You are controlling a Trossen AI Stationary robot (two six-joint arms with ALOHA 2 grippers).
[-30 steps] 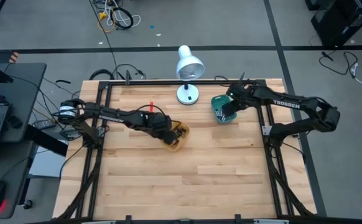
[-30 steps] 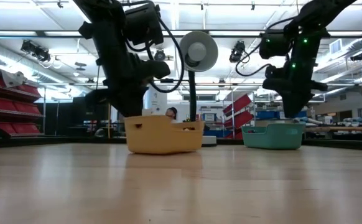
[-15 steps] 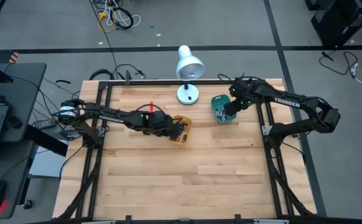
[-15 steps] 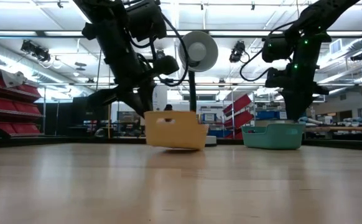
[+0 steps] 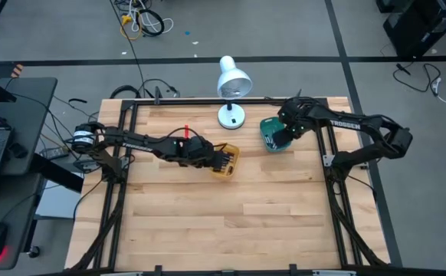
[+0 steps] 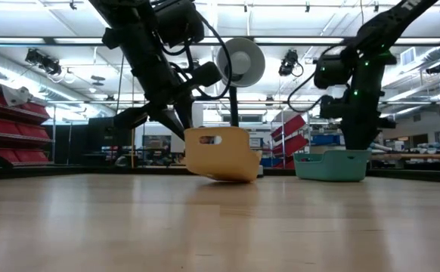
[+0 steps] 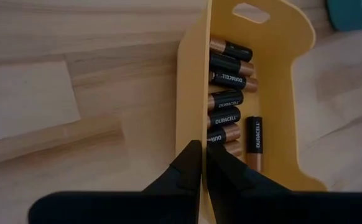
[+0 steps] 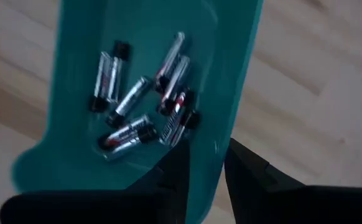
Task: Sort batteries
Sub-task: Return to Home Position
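A yellow tray (image 5: 227, 162) (image 6: 220, 155) sits tilted mid-table and holds several black-and-copper batteries (image 7: 227, 99) lying along one wall. My left gripper (image 5: 211, 159) (image 7: 199, 165) is shut on that tray's wall. A teal tray (image 5: 273, 136) (image 6: 332, 164) rests flat on its base near the far right of the table and holds several silvery batteries (image 8: 140, 99). My right gripper (image 5: 284, 136) (image 8: 206, 168) is open. Its fingers stand on either side of the teal tray's wall (image 8: 240, 74), one inside and one outside, without gripping it. My left gripper pinches the yellow tray's long side wall (image 7: 193, 124), one finger inside the tray and one outside. The fingers come from the table's left, slanting down. The tray is tilted, its held side raised and its opposite lower edge (image 6: 239, 178) down at the tabletop.
A white desk lamp (image 5: 232, 80) stands on its round base (image 5: 231, 116) at the table's far edge, between the two trays. Bare wood (image 5: 231, 222) fills the near half of the table. Black frame rails run along the left and right edges.
My left gripper has moved toward the table's right and tipped. The yellow tray, flat on the table a second ago, has slid right with it and now stands tilted with its held side raised. My right gripper has shifted slightly at the teal tray, which has stayed put.
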